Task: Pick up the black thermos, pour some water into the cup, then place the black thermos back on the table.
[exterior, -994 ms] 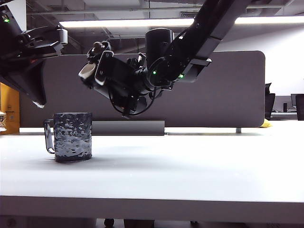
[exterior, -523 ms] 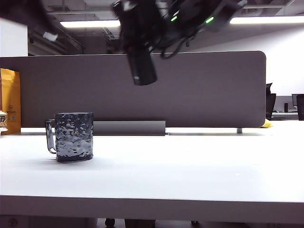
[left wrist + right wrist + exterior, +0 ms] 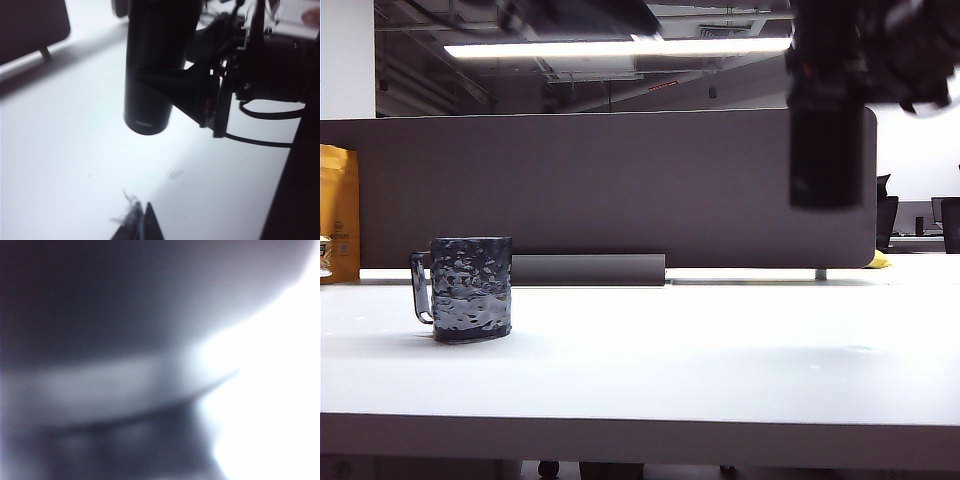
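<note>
The black thermos (image 3: 825, 150) hangs upright, high above the right part of the table (image 3: 700, 340) and far to the right of the cup. In the left wrist view the black thermos (image 3: 150, 60) floats base-down over the white top, with my right gripper (image 3: 156, 80) shut on its body, one dark finger (image 3: 175, 90) lying across it. The cup (image 3: 470, 288), a dark hammered mug, stands on the table at the left, handle to the left. My left gripper (image 3: 142, 220) is shut with nothing in it, high over the table. The right wrist view is a dark blur.
A grey partition panel (image 3: 620, 190) runs along the back of the table. A yellow bag (image 3: 338, 210) stands at the far left. A small wet spot (image 3: 174, 173) lies on the table below the thermos. Office furniture sits beyond the right end.
The thermos has gone from tilted, spout down, above the cup to upright, and has travelled right and away from the cup. The left arm has swung up and right to the exterior view's top edge.
</note>
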Controlling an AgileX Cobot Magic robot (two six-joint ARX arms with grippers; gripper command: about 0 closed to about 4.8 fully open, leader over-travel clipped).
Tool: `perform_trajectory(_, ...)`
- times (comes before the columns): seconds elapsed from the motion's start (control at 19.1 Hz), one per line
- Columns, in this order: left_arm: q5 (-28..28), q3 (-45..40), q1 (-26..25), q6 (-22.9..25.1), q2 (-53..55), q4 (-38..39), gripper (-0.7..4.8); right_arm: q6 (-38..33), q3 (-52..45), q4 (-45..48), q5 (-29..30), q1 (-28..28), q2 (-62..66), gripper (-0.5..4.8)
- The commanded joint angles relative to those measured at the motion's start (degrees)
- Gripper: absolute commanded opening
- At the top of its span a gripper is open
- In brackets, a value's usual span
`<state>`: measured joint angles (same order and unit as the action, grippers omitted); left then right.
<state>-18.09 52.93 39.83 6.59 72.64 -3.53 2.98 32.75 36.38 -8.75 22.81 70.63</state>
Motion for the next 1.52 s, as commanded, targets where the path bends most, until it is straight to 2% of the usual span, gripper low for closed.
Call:
perform_trajectory(0.05,1.86,0.22,1.88,-1.81,6.67,-8.79,-0.06,-1.01,-1.84,9.22,3.39,-4.61,4.39,1.98)
perform_trajectory(0.1,1.92,0.22,1.88,-3.23,8.68,-10.05,-0.06,-1.99,-2.01,12.55,4.72,-5.64,7.65,1.97)
perform_trajectory(0.16,2.80,0.22,1.90,-4.04,10.78,-10.25,-0.06,-1.97,-2.01,19.71,4.72,-6.16,12.83,1.97)
perform_trajectory(0.26,3.69,0.22,1.90,-4.00,12.55,-9.90,-0.06,-2.05,-2.01,24.92,5.60,-6.16,18.34,1.97)
perform_trajectory(0.37,6.73,0.22,1.90,-4.02,12.87,-9.84,-0.06,-2.99,-2.01,25.18,5.90,-6.16,21.55,1.97)
perform_trajectory(0.68,6.08,0.22,1.90,-4.04,12.87,-9.68,-0.05,-2.93,-2.01,25.16,5.92,-6.16,24.52,1.97)
perform_trajectory(0.89,6.08,0.22,1.90,-4.07,12.87,-8.94,-0.05,-2.49,-2.03,31.08,6.12,-6.16,29.03,1.97)
perform_trajectory(1.05,6.10,0.22,1.90,-4.07,12.87,-8.50,-0.05,-2.58,-2.14,27.85,6.12,-6.14,29.57,1.98)
perform_trajectory(1.1,6.08,0.22,1.88,-4.07,12.87,-8.57,-0.05,-2.95,-2.14,26.86,5.95,-6.14,29.55,2.18)
perform_trajectory(1.15,6.08,0.22,1.88,-4.07,12.85,-8.48,-0.05,-3.02,-2.14,26.51,5.81,-6.14,29.55,3.03)
perform_trajectory(1.2,6.03,0.22,1.88,-4.07,12.85,-8.13,-0.05,-3.02,-2.14,26.73,5.90,-6.14,29.55,4.72)
perform_trajectory(1.41,6.10,0.22,1.88,-4.07,12.85,-7.91,-0.05,-3.02,-2.16,25.81,6.23,-6.10,29.33,4.79)
perform_trajectory(1.52,6.38,0.22,1.88,-4.04,12.74,-7.91,-0.06,-3.02,-2.19,18.43,6.34,-6.10,25.97,4.79)
